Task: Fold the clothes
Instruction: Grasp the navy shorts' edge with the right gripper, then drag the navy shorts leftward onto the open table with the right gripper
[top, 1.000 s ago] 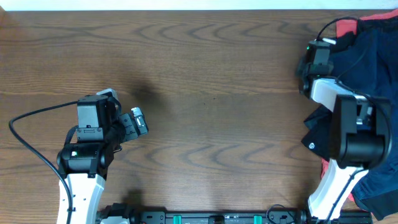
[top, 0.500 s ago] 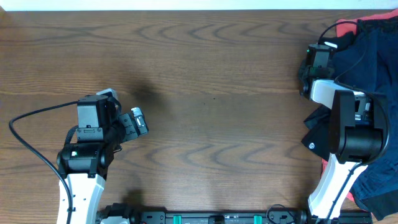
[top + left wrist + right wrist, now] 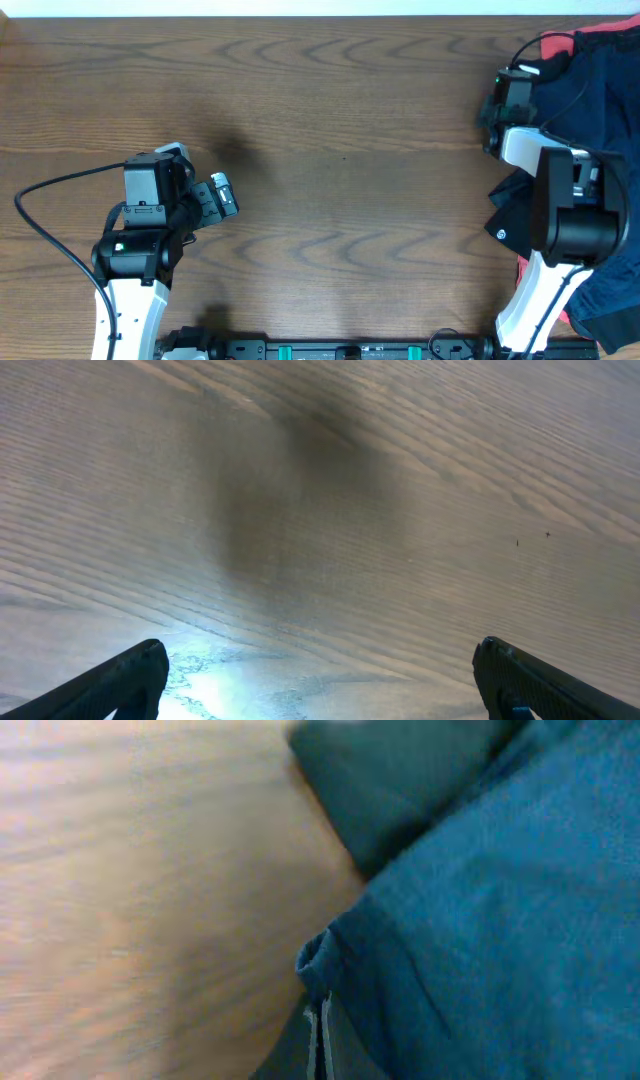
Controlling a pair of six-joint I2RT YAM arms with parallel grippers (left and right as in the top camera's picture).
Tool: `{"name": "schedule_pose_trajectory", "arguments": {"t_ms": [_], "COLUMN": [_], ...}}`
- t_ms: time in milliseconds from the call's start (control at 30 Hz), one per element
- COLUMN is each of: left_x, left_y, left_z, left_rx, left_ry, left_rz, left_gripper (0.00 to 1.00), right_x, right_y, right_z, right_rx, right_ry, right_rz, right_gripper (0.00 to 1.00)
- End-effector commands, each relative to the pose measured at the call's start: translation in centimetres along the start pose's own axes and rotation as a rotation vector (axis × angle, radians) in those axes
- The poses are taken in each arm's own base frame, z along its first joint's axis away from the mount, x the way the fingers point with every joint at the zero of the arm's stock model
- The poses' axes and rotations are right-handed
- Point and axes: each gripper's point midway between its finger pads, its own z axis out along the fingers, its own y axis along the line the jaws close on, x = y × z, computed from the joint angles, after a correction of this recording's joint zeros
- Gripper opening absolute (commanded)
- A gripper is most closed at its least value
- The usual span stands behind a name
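Note:
The clothes lie in a heap at the table's right edge: navy fabric (image 3: 600, 90), a coral-red piece (image 3: 600, 35) at the far corner and a black piece (image 3: 510, 205) nearer the front. My right gripper (image 3: 505, 100) is at the heap's left edge. In the right wrist view its fingers (image 3: 318, 1020) are pressed together on a bunched hem of the navy garment (image 3: 480, 920), low over the wooden table (image 3: 150, 900). My left gripper (image 3: 225, 195) is far off at the left. It is open and empty (image 3: 320, 655) over bare wood.
The wooden table (image 3: 340, 150) spreads between the two arms. A black cable (image 3: 50, 225) loops left of the left arm. The heap hangs past the right border of the overhead view. A darker fabric piece (image 3: 400, 780) lies behind the held hem.
The right wrist has shifted slightly at the edge of the heap. The left arm has not moved.

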Motion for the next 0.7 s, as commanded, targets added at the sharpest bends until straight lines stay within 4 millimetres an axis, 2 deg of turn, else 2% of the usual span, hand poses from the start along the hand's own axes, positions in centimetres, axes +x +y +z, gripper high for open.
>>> {"name": "schedule_pose_trajectory", "arguments": {"t_ms": [0, 67, 133, 267, 333, 400, 500, 600, 667], "left_x": [-0.5, -0.5, -0.5, -0.6, -0.6, -0.6, -0.6, -0.6, -0.6], "left_y": [-0.3, -0.3, -0.3, -0.3, -0.3, -0.3, -0.3, -0.3, -0.3], "left_z": [-0.4, -0.4, -0.4, -0.4, -0.4, -0.4, -0.4, -0.4, -0.4], "left_rx": [0.013, 0.013, 0.013, 0.014, 0.015, 0.014, 0.015, 0.014, 0.015], "left_ry": [-0.012, -0.012, -0.013, -0.016, -0.016, -0.016, -0.016, -0.016, -0.016], "left_rz": [-0.007, -0.007, -0.007, -0.007, -0.007, -0.007, -0.007, -0.007, -0.007], "left_gripper": [0.98, 0.98, 0.98, 0.98, 0.98, 0.98, 0.98, 0.98, 0.98], "right_x": [-6.1, -7.3, -7.4, -5.3, -3.2, -0.3, 4.1, 8.2, 10.1], "right_y": [2.8, 5.3, 7.6, 13.2, 16.8, 20.9, 25.7, 29.6, 31.6], "right_z": [-4.4, -7.2, -9.8, -15.0, -18.0, -21.6, -26.2, -29.7, -30.8], "right_rx": [-0.190, -0.319, -0.421, -0.619, -0.741, -0.886, -1.045, -1.137, -1.113], "right_ry": [-0.129, -0.158, -0.156, -0.113, -0.093, -0.065, -0.019, -0.005, -0.013], "right_rz": [-0.087, -0.168, -0.218, -0.351, -0.451, -0.546, -0.648, -0.743, -0.767], "right_gripper": [0.01, 0.01, 0.01, 0.01, 0.01, 0.01, 0.01, 0.01, 0.01]}}
